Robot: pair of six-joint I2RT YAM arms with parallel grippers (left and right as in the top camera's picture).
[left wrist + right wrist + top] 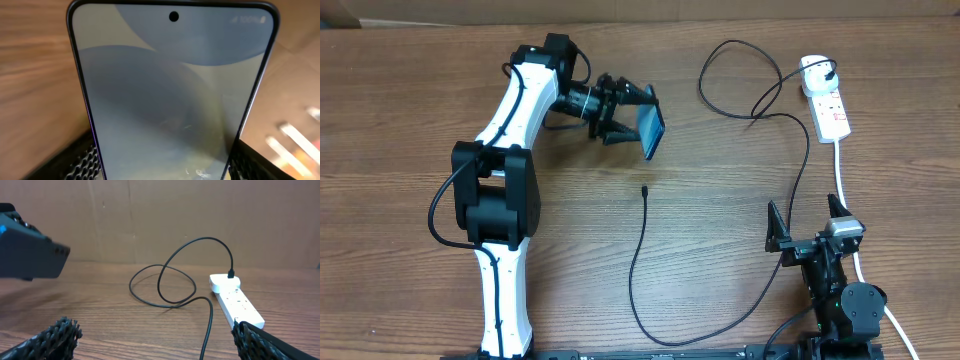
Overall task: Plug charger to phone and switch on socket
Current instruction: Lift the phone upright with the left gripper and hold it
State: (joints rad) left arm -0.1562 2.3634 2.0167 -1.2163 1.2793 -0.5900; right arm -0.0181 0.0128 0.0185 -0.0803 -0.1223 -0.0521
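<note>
Gripping phone [652, 128] w/ left hand [636, 116], clenched on its sides, holding it clear of table [400, 100] nr middle of far edge. Leaving charger [645, 189] tip loose at table centre, apart from phone – not plugged yet. Hanging right hand [803, 212] released, empty, nr near right corner. Seeing charger's other end sitting in socket [830, 105] at far right corner; switch pos. unreadable. Needing: tip into phone, then switch.

Tabletop [400, 100]: brown wood-grain boards, grain running left-right, matte. Light soft & even. Far edge: plain tan panel [150, 215] stands upright behind tabletop, few faint marks. Rest of room hidden by panel.
</note>
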